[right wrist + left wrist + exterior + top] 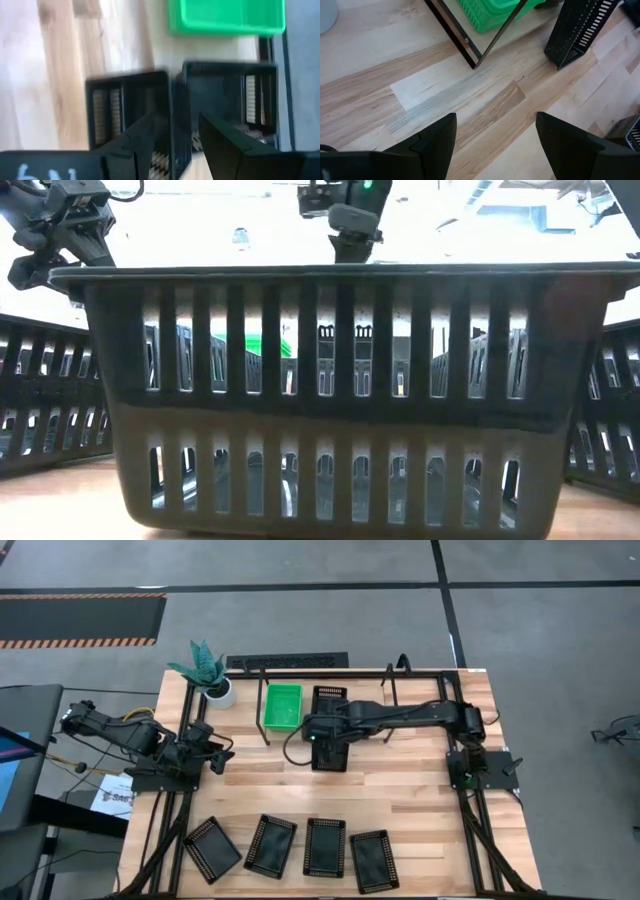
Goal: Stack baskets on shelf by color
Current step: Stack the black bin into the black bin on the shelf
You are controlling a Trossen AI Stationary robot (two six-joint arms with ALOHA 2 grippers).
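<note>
over the middle of the table, the right arm reaches from its base at the right edge across toward the shelf (400, 675), forearm nearly level, wrist turned down. right gripper (177, 132) hangs just above a black basket (329, 752) raised off the table in front of the shelf. its fingers (142, 137) stand partly apart and straddle one wall of that basket; whether they touch it cannot be told.

that basket's long axis runs from the shelf toward the front of the table. a second black basket (329, 700) sits on the shelf board directly behind it, long axis the same way, the two near end to end. green basket (282, 705) sits on the shelf just beside the second black one, on the plant side, long axis parallel.

left arm is folded low at the left edge of the table, elbow bent back, left gripper (495, 135) aimed down and forward at bare wood. its fingers (437, 142) are spread wide and hold nothing.

four more black baskets (325, 846) lie in a row along the front edge, apart from each other, open sides up, long axes roughly front to back; the leftmost is skewed. in the low view one of them fills the frame, upright.

potted plant (205, 670) stands at the shelf's left end.
</note>
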